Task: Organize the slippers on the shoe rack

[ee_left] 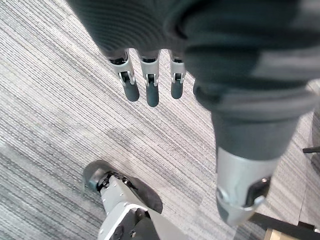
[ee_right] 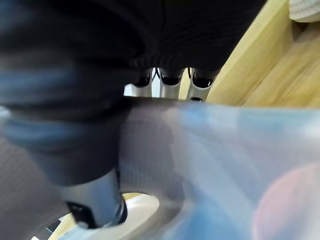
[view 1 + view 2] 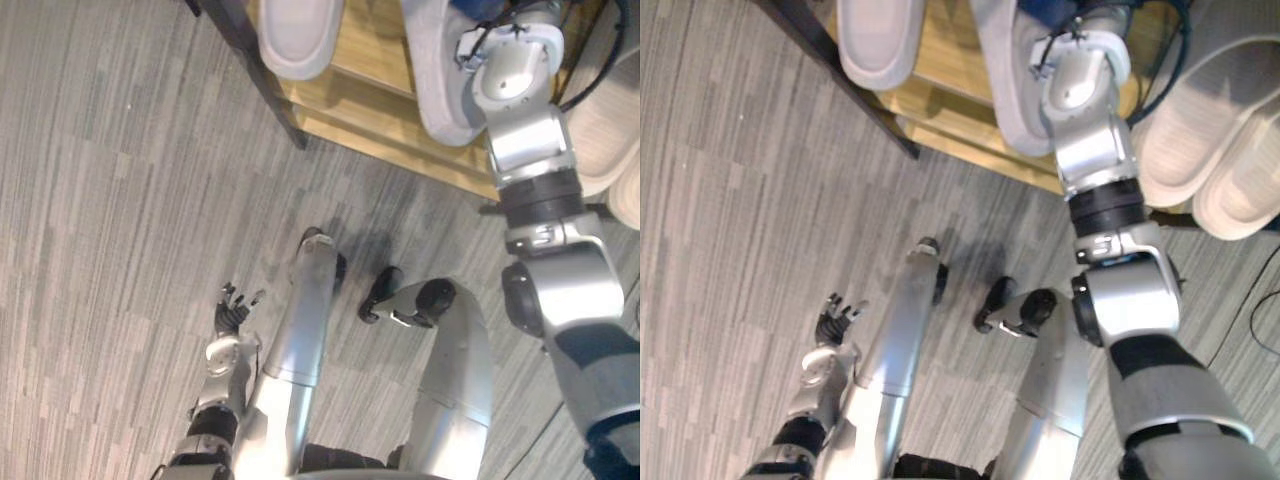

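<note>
A grey slipper [image 3: 438,90] lies sole-down on the wooden shoe rack [image 3: 372,45], its end hanging over the front edge. My right hand [image 2: 92,196] reaches it at the far end. The fingers [image 2: 171,80] pass behind its grey-blue upper [image 2: 210,150] while the thumb stays on the near side, pinching it. A second grey slipper [image 3: 300,35] rests on the rack further left. My left hand [image 3: 232,312] hangs low over the carpet, fingers [image 1: 151,90] straight and holding nothing.
A pair of beige slippers [image 3: 1205,115] sits to the right of my right arm. The rack's dark frame bar [image 3: 255,70] runs along its left side. Grey striped carpet [image 3: 120,200] spreads out left of the rack.
</note>
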You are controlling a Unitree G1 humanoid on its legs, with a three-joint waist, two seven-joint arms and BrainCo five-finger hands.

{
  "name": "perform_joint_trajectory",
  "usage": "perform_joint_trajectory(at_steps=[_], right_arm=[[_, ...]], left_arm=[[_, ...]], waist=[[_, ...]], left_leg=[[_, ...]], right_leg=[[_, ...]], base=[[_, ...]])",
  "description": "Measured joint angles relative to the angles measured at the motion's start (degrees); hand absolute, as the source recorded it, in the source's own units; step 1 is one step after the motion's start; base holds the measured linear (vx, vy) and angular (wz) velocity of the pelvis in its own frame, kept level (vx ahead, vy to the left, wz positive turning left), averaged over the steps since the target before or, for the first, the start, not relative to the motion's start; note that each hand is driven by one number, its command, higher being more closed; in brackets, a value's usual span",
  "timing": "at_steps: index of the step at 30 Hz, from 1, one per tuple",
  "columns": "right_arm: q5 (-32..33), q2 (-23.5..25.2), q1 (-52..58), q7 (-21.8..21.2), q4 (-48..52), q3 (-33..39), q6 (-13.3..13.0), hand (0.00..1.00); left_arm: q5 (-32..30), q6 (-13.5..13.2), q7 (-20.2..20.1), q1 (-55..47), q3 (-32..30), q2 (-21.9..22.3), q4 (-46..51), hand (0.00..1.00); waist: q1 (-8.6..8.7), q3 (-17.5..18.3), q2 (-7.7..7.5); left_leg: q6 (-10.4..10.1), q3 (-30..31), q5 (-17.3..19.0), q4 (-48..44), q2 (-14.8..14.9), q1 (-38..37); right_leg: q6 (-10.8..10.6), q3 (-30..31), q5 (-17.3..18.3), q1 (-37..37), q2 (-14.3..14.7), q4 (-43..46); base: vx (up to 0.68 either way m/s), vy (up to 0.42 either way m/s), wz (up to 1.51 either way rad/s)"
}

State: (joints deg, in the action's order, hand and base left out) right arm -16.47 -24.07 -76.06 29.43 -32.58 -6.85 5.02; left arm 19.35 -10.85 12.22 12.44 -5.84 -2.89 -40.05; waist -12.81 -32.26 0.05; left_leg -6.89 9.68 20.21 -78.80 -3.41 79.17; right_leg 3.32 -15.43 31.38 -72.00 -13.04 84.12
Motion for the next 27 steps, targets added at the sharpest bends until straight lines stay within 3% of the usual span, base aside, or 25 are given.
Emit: perform_joint_trajectory(at_steps=[17,27], right_arm=[[0.91,4.69,10.09,-0.6,13.66,2.53,0.63,0.0],[0.94,9.84,19.18,-2.6,21.28,4.44,0.48,0.0]], left_arm=[[0.63,0.44,-0.08,0.12,-1.83,0.32,1.32,0.0],[1.0,1.56,-1.27,-0.13,-4.39,0.88,1.8,0.0]], waist=[[0.24,-0.13,-0.25],[1.51,-0.15,-0.62]], left_leg=[[0.3,-1.39,0.23,0.98,2.02,-4.25],[0.22,-1.53,0.15,4.49,2.28,-8.75]], right_leg=[[-0.3,0.32,-0.33,3.66,0.93,-1.8],[-0.72,0.15,-0.8,7.96,1.28,-5.23]], base=[[-0.02,0.014,-0.06],[0.0,-0.001,0.01]])
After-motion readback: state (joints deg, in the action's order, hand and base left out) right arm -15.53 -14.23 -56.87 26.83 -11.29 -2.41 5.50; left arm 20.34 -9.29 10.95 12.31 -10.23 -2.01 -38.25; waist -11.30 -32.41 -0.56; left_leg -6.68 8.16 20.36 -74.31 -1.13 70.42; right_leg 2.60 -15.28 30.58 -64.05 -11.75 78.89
